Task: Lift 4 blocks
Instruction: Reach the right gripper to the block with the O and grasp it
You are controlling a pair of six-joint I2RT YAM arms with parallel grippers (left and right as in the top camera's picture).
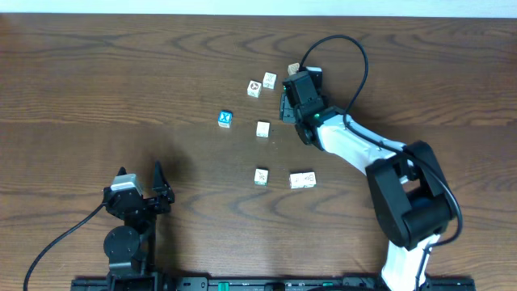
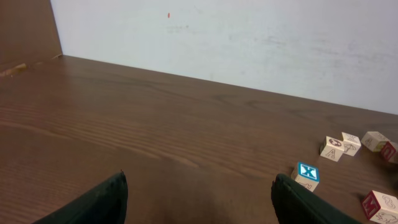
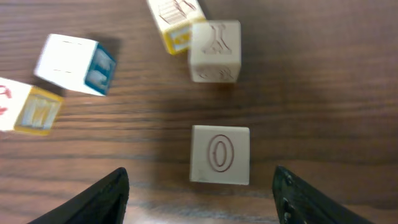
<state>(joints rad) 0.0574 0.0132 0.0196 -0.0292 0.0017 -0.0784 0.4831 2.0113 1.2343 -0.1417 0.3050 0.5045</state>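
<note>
Right arm (image 1: 355,145): white links, black joints, a green light (image 1: 317,118) by the wrist, looping black cable (image 1: 349,42). Left arm (image 1: 129,220): black, grey-capped, trailing black cable (image 1: 56,241)

Small cream printed blocks (image 1: 262,128) lie scattered, seemingly all flat, the O-marked block (image 3: 219,154) facing up.

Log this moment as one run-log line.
left gripper: open, empty | right gripper: open, framing O block, no contact

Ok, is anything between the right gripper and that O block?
Nothing visible. The O block sits directly ahead of the open right gripper, in line with the gap between its fingers. The nearest other block lies beyond it, not touching.
</note>
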